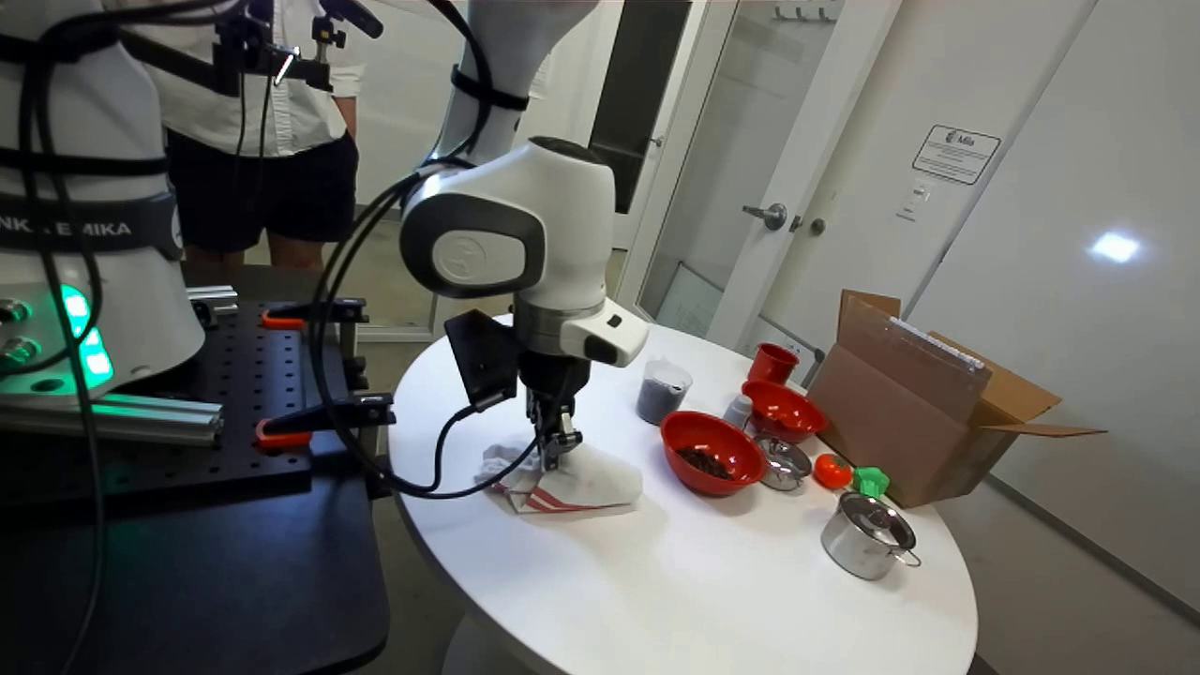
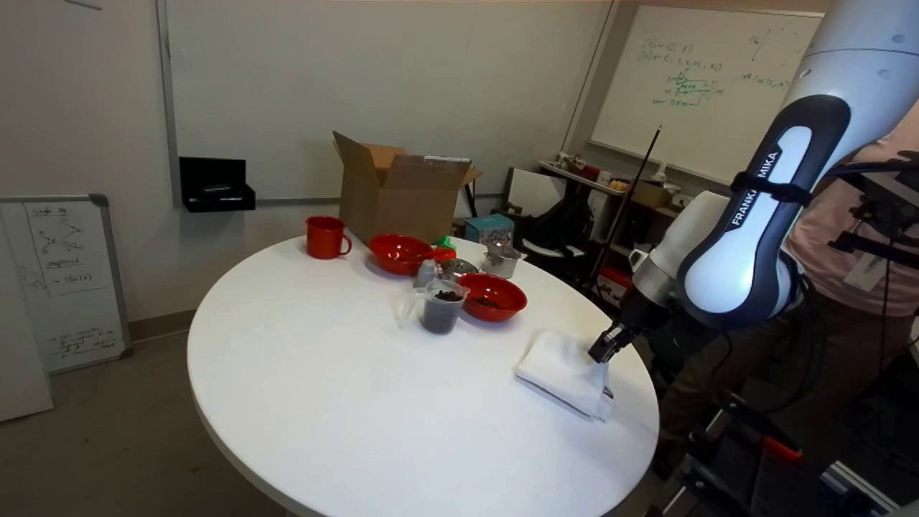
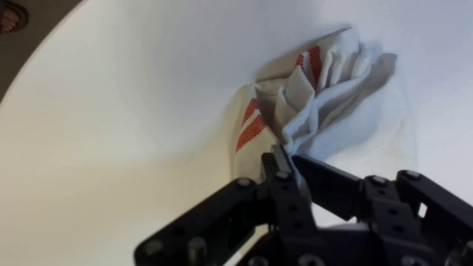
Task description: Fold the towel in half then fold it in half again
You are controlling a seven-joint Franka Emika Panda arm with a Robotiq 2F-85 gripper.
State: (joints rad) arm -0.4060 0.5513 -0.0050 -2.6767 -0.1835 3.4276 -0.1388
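Gripper [image 3: 289, 152] up close in the wrist view: jaws together, clamped on a pinched ridge of the towel [image 3: 345, 136]. Towel is on the round white table [image 3: 111, 111], bunched at the grip. Clock from the grip, same view: crumpled folds run toward 1 o'clock, one pair of red stripes [image 3: 250, 133] at 10, more red between 12 and 1, smoother cloth at 2–3. Sandalled foot [image 3: 10, 18] far out at 10, past the table edge.

In both exterior views the arm [image 1: 562, 234] leans over the towel. In an exterior view, clock centred on the towel: clear measuring cup [image 1: 664, 392] with dark grains at 1–2, red mug [image 1: 773, 363] at 2, back red bowl [image 1: 786, 405] at 2–3, front red bowl [image 1: 727, 436] with dark bits at 3, small steel pan [image 1: 786, 464] just beside that, tomato [image 1: 832, 472] at 3 and further out, green item [image 1: 871, 483] next to it, steel pot [image 1: 858, 548] at 3–4, cardboard box [image 1: 905, 403] at 2–3 behind the lot. Person [image 1: 295, 108] stands at 11, beyond the robot base [image 1: 141, 309].

In an exterior view, towel sits at 3 on the tabletop as a compact pad: layered edge [image 2: 554, 396] at its 7, a bit of red at its 4, gripper on its 2 side. Whiteboard [image 2: 402, 86] on the wall at 11 from it. Can't count the layers from here.
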